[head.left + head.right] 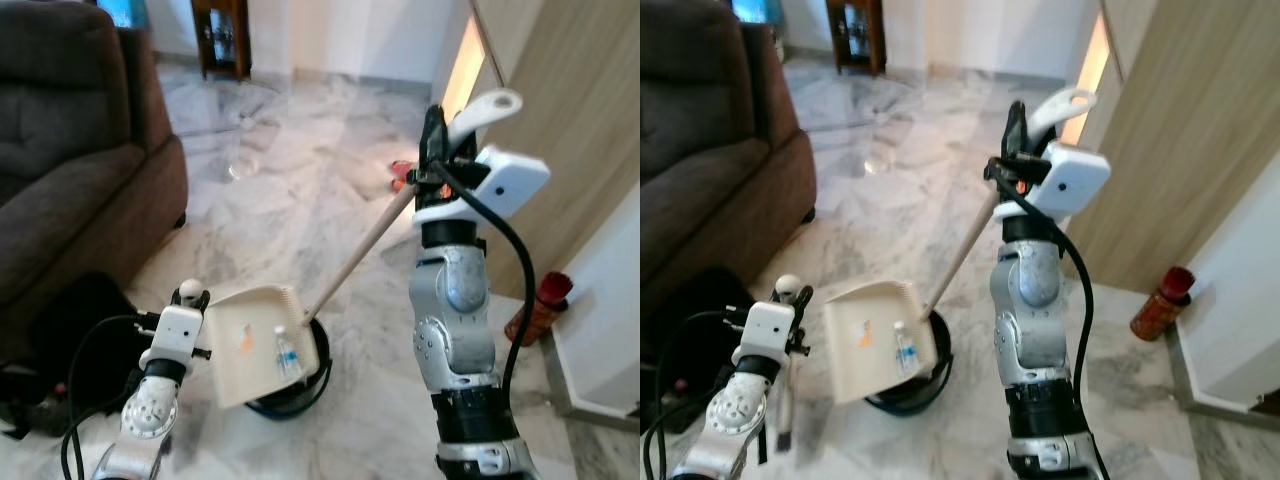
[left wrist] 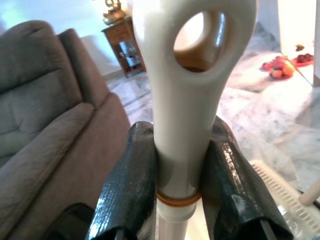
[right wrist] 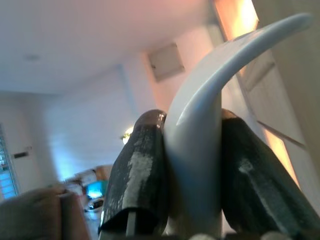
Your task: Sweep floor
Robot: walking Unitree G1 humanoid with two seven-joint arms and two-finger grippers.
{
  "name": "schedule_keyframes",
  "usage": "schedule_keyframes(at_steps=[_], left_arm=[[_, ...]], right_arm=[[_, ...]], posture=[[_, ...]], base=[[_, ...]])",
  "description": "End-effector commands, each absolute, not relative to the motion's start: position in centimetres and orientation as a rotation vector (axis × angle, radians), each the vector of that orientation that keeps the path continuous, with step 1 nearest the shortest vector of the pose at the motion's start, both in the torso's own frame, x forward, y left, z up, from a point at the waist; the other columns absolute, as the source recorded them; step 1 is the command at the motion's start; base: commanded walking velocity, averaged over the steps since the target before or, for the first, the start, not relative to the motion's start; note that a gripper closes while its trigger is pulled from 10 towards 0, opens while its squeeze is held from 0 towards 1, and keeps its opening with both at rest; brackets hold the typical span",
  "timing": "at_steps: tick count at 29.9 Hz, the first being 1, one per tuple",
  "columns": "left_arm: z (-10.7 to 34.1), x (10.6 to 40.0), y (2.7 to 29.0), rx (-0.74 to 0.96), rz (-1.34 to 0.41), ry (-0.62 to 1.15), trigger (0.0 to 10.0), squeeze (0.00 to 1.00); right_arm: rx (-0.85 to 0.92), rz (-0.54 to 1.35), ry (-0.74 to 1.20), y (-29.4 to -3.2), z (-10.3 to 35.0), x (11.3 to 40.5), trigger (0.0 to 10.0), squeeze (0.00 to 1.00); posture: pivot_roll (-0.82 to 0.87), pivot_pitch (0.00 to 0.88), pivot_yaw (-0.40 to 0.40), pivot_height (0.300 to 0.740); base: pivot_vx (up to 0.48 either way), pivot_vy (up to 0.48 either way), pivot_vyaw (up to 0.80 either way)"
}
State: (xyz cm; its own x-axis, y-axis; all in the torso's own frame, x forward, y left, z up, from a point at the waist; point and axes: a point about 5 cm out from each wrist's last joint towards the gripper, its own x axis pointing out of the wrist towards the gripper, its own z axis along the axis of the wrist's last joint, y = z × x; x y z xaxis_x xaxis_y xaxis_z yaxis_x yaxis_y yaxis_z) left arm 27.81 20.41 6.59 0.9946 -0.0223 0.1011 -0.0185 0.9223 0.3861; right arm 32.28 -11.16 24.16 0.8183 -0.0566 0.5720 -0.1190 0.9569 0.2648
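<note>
A cream dustpan (image 1: 255,340) is tilted over a black bin (image 1: 300,395) low in front of me. On the pan lie a small clear bottle (image 1: 287,352) and an orange scrap (image 1: 245,338). My left gripper (image 1: 190,295) is shut on the broom's handle (image 2: 182,100), which has a hole at its end. The dustpan's stick (image 1: 360,255) slants from the pan up to my raised right gripper (image 1: 435,150). That gripper is shut on the dustpan stick's white curved top (image 3: 200,115). The broom's head is to the left of the pan and bin.
A brown sofa (image 1: 70,150) fills the left side, with a dark bag and cables (image 1: 60,340) at its foot. A wooden cabinet wall (image 1: 570,100) stands on the right, a red bottle (image 1: 540,305) at its base. Red and orange items (image 1: 400,175) lie farther off on the marble floor.
</note>
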Motion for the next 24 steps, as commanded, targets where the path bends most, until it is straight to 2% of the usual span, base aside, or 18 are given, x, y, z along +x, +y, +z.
schedule_keyframes(at_steps=[1,24], left_arm=[[7.63,28.18,20.21,0.404,-0.002,-0.156,10.0,0.0],[7.79,28.29,20.31,0.41,0.002,-0.163,10.0,0.0]], right_arm=[[0.306,0.026,-0.681,-11.48,25.65,31.97,10.0,0.0],[0.312,0.061,-0.669,-10.87,25.55,32.08,10.0,0.0]], posture=[[0.21,0.0,-0.018,0.74],[0.22,0.0,-0.026,0.74]], base=[[0.266,0.0,0.0],[0.27,0.0,0.44]])
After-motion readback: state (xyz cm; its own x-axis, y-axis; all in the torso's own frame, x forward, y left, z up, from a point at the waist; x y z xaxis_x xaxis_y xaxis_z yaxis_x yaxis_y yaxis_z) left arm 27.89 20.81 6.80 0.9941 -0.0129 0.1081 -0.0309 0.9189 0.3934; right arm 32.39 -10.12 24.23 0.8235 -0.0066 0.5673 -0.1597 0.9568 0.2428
